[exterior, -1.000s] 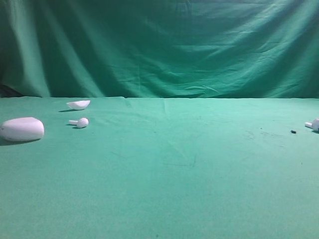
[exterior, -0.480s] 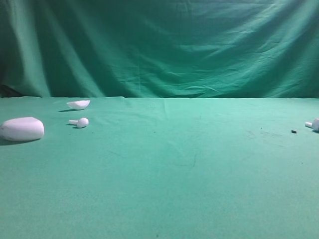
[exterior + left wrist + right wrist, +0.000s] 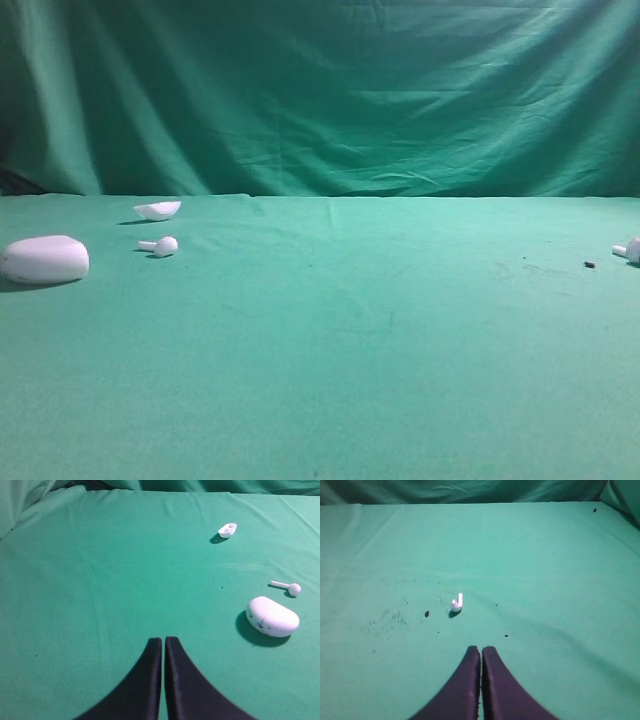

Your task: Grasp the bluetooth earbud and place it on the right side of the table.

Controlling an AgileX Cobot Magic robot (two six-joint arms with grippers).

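The right gripper (image 3: 481, 652) has its dark jaws pressed together on nothing, hovering just short of the tiny white plastic bluetooth earbud (image 3: 457, 603), which lies free at the table's right edge (image 3: 633, 250). Judging by that, placement is not done; the grasp is still to come. The left gripper (image 3: 163, 642) is likewise closed and empty. The creased green cloth table (image 3: 330, 330) meets a draped green backdrop (image 3: 320, 90).

2 white earbuds (image 3: 160, 245) (image 3: 630, 250), 1 white case (image 3: 44, 259), 1 small white shell-like piece (image 3: 158, 209), 1 green table (image 3: 350, 380).
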